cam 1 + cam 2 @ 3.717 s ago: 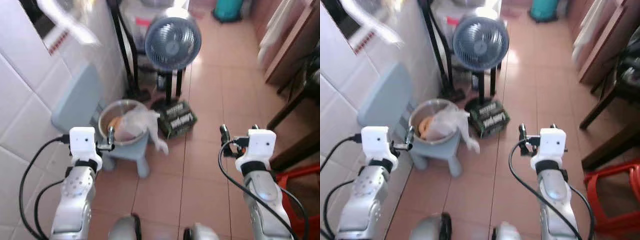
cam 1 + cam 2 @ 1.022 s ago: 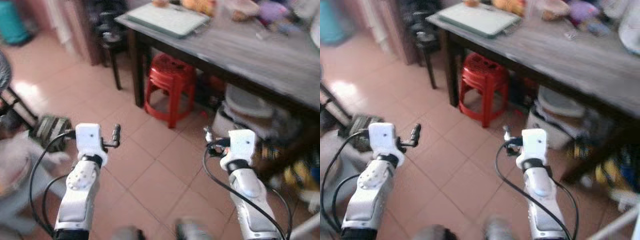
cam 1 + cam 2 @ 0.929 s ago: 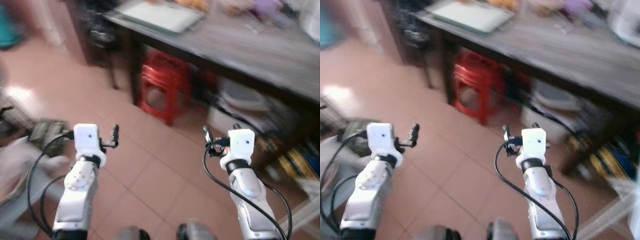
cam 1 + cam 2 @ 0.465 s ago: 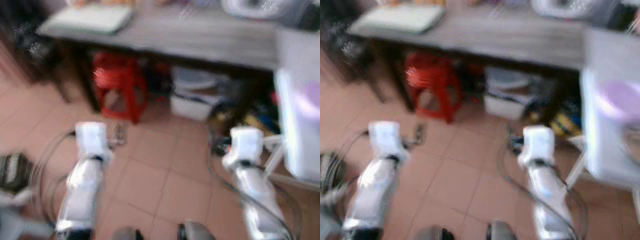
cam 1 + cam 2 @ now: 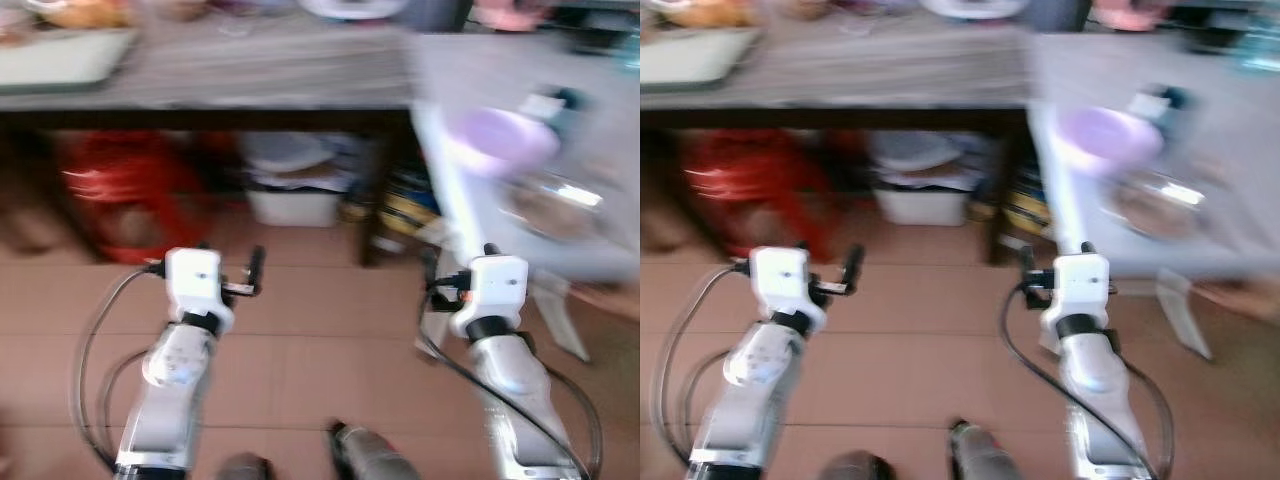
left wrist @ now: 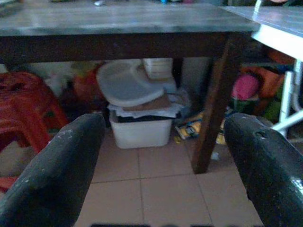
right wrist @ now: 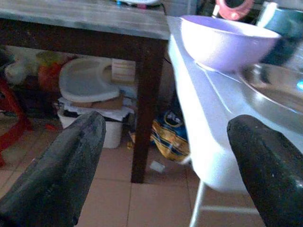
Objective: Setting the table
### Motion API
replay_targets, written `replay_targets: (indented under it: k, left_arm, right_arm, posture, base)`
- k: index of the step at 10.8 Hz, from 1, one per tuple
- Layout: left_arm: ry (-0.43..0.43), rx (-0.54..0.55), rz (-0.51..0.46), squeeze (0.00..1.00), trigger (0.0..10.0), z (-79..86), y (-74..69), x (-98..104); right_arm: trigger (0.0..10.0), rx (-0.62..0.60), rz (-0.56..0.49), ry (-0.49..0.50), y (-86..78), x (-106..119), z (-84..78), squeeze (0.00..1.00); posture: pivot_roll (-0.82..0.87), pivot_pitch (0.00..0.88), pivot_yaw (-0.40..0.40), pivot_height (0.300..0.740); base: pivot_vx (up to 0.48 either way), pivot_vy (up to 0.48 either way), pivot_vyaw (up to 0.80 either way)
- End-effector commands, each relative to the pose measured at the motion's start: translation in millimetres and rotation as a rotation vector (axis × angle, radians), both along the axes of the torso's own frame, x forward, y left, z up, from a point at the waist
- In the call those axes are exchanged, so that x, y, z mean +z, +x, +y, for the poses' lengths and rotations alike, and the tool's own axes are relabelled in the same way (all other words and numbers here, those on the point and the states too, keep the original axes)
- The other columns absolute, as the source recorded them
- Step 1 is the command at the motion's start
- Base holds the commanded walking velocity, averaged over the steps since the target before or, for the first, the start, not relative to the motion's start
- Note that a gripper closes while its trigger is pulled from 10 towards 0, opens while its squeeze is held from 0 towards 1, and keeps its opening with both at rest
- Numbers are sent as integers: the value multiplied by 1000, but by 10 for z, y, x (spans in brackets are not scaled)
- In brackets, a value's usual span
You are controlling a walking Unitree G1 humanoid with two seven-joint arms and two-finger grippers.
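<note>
A long grey wooden table runs across the far side, with a pale tray at its left end. To its right stands a white table. On it sit a purple bowl and a shiny metal dish beside the bowl. Both arms are held forward over the tiled floor, short of the tables. My left gripper is open and holds nothing, facing under the wooden table. My right gripper is open and holds nothing, facing the white table's corner below the purple bowl.
A red stool and a white lidded bin sit under the wooden table. Its dark leg stands near a yellow and blue bag. Tiled floor lies open between me and the tables. The head views are blurred.
The camera has swung right, from a fan and bin by a tiled wall to the two tables. Both arms keep the same raised pose, grippers open.
</note>
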State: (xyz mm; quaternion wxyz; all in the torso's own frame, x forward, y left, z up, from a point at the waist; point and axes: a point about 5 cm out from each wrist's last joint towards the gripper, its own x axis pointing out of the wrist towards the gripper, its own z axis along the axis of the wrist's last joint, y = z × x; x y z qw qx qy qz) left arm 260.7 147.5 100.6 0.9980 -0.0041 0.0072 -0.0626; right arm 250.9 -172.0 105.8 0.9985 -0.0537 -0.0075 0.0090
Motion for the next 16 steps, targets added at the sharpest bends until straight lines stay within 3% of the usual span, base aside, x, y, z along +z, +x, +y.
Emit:
replay_targets:
  k: [1, 13, 16]
  left_arm:
    - [6, 7, -8, 0, 10000, 17, -23, 19]
    - [0, -11, -1, 0, 10000, -56, -78, 47]
    - [-27, -44, -38, 0, 10000, -83, -82, 93]
  right_arm:
    - [10000, 5, -12, 0, 3, 38, -1, 0]
    - [10000, 1, -60, 1, 0, 206, 26, 0]
    - [10000, 12, -52, -22, -23, 180, 39, 0]
  posture:
    - [-27, 136, 35, 740]
    - [-36, 154, 47, 740]
    - [-30, 158, 42, 740]
  base:
    - [0, 0, 0]
    - [0, -426, 0]
    - [0, 0, 0]
